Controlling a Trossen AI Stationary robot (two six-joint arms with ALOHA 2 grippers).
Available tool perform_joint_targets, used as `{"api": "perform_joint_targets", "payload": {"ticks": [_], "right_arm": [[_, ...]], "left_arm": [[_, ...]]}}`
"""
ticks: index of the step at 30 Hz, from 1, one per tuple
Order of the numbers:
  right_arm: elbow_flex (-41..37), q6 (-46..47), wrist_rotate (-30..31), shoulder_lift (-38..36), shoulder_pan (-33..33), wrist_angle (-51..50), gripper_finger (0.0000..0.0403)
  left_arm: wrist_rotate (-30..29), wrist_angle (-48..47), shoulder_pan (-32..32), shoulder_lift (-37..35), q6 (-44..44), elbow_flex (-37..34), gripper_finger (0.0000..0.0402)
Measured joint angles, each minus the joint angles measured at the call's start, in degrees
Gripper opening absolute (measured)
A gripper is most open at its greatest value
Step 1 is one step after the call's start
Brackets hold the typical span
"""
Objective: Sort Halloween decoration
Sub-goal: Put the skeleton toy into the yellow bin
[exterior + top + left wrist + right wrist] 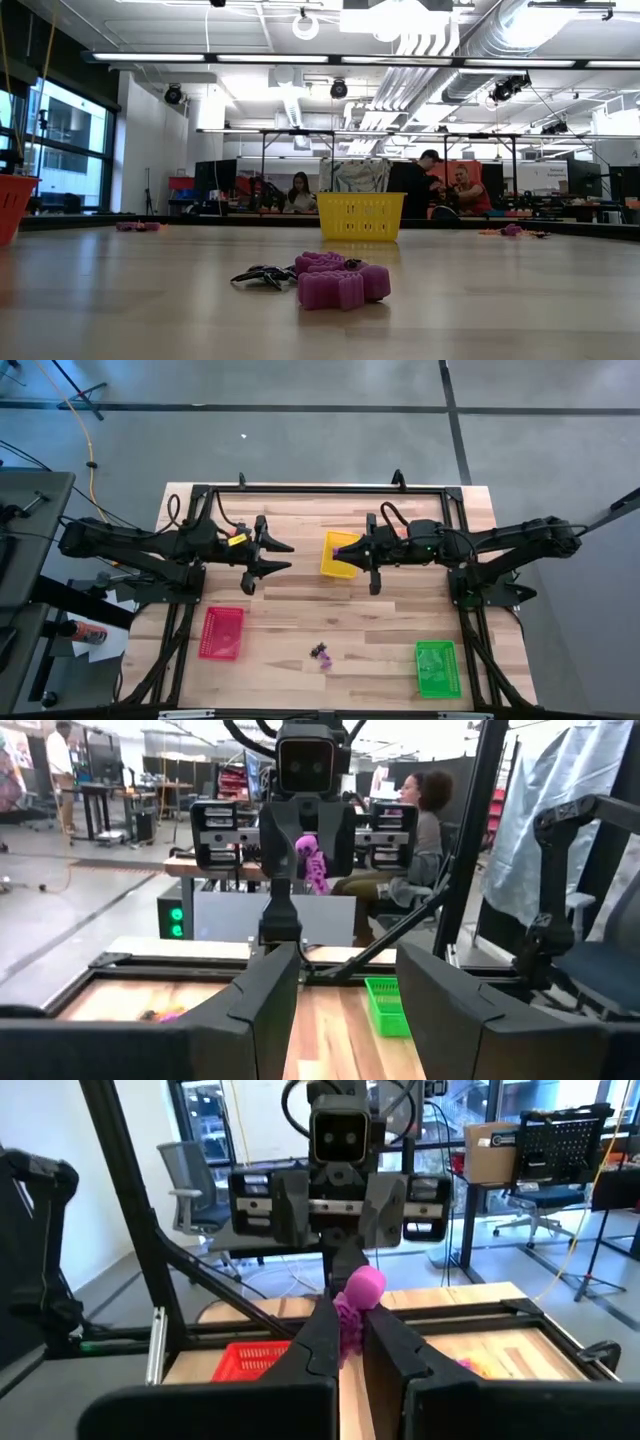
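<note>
Wooden table [300, 630] under workshop lighting, people seated beyond. Right gripper [345, 549] at frame center over the yellow tray [333, 565], jaws pinching a purple trinket [358, 1295]. Left gripper [283, 557] left of center, jaws spread, holding nothing. Loose purple and black trinkets [321, 653] lie lower center, between red tray [222, 632] and green tray [436, 667].

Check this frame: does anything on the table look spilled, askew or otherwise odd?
Nothing looks damaged or spilled. A few small trinkets lie loose on the bare wood between the red tray and green tray, not yet sorted. The right gripper is shut on a purple trinket near the yellow tray; the left gripper is open.
</note>
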Motion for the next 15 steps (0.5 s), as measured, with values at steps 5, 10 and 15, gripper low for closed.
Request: {"api": "perform_joint_targets", "payload": {"ticks": [5, 10, 15], "right_arm": [[0.01, -0.15, -0.48, -0.04, 0.00, 0.18, 0.0006], [-0.01, -0.51, -1.76, -0.04, 0.00, 0.16, 0.0007], [-0.01, -1.71, -1.87, -0.07, -0.02, 0.14, 0.0007]], "left_arm": [[-0.01, 0.34, 0.07, -0.01, 0.18, 0.00, 0.0161], [-0.98, 0.33, 0.07, 0.00, -0.57, 0.00, 0.0161], [-1.19, 0.22, 0.09, 0.00, -3.21, 0.00, 0.0161]]}}
